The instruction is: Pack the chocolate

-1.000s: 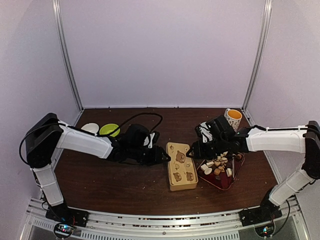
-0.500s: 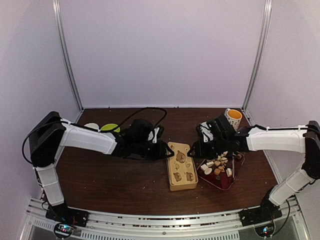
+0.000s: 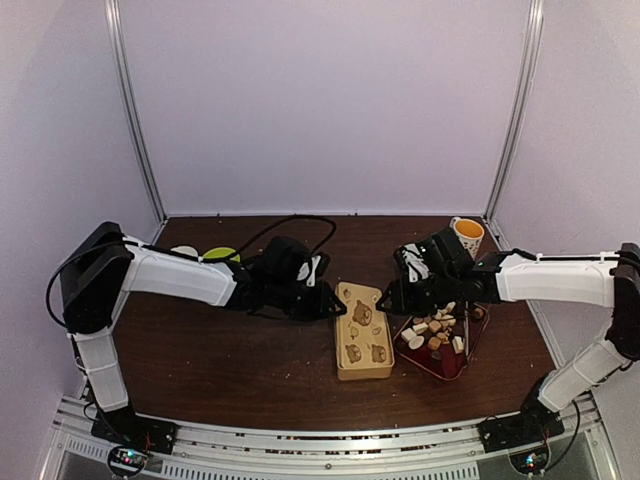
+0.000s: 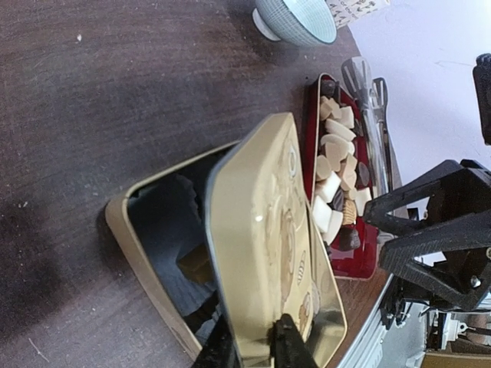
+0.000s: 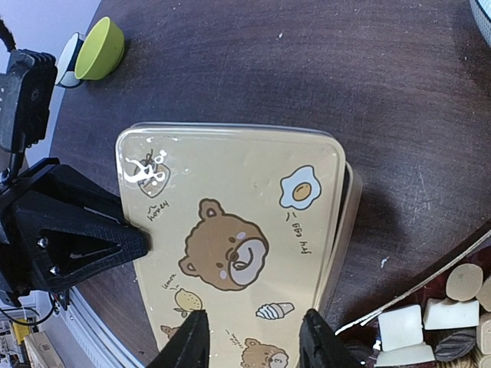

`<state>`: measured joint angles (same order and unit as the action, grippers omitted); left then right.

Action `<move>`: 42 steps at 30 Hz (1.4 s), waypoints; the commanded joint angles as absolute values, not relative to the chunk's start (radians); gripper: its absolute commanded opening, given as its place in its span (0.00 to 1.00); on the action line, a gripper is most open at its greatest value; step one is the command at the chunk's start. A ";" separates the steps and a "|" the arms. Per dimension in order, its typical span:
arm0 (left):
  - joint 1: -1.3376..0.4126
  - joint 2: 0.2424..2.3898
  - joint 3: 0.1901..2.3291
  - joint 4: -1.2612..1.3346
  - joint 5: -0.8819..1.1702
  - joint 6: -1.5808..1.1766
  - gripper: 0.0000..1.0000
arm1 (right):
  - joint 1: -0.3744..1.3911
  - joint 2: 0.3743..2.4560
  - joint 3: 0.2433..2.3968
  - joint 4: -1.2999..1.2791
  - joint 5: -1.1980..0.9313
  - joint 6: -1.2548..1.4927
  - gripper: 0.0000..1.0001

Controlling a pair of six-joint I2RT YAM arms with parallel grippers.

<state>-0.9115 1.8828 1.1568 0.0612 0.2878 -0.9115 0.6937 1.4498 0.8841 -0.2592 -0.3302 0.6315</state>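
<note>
The chocolate (image 3: 436, 331), small white, tan and dark pieces, lies in a red tray (image 3: 446, 364) right of a tan tin (image 3: 364, 372). It also shows in the left wrist view (image 4: 335, 186) and the right wrist view (image 5: 430, 323). The tin's bear-picture lid (image 5: 230, 230) is tilted up along its left edge over the dark-lined inside (image 4: 165, 222). My left gripper (image 3: 335, 308) is shut on that lid edge (image 4: 257, 349). My right gripper (image 3: 386, 304) is open, its fingertips (image 5: 188, 345) spread by the lid's right edge, toward its far end.
Metal tongs (image 4: 370, 96) lie along the tray's far side. A grey-blue bowl (image 4: 295, 19) stands behind the tray. A green bowl (image 3: 220, 256) and a white one (image 3: 183, 253) sit at the back left. A yellow-lined cup (image 3: 466, 237) stands at the back right.
My left gripper has moved right and away from me to the tin's left edge and closed on the lid. The right arm has hardly moved.
</note>
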 commanded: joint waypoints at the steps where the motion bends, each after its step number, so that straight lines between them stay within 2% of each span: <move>1: -0.911 1.840 1.139 0.119 0.279 -0.906 0.13 | 0.684 1.421 0.882 -0.254 -0.302 0.630 0.39; 12: -0.891 1.688 1.072 0.206 0.313 -0.956 0.13 | 0.681 1.344 0.878 -0.258 -0.332 0.624 0.39; 21: -0.877 1.617 1.001 0.306 0.389 -1.011 0.13 | 0.682 1.247 0.842 -0.232 -0.387 0.607 0.45; 30: -0.874 1.604 0.959 0.259 0.349 -1.006 0.14 | 0.718 1.325 0.804 -0.168 -0.448 0.631 0.48; 32: -0.874 1.601 0.946 0.223 0.323 -1.002 0.20 | 0.736 1.357 0.820 -0.190 -0.437 0.621 0.49; 35: -0.874 1.594 0.915 0.204 0.297 -1.004 0.35 | 0.759 1.392 0.845 -0.210 -0.411 0.607 0.51; 42: -0.874 1.506 0.799 0.192 0.219 -1.012 0.54 | 0.765 1.444 0.925 -0.245 -0.380 0.563 0.54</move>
<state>-0.8822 1.5826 0.8497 0.1986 0.2878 -1.0134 0.7597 1.4242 0.8490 -0.2306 -0.4171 0.6071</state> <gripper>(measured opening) 0.495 0.534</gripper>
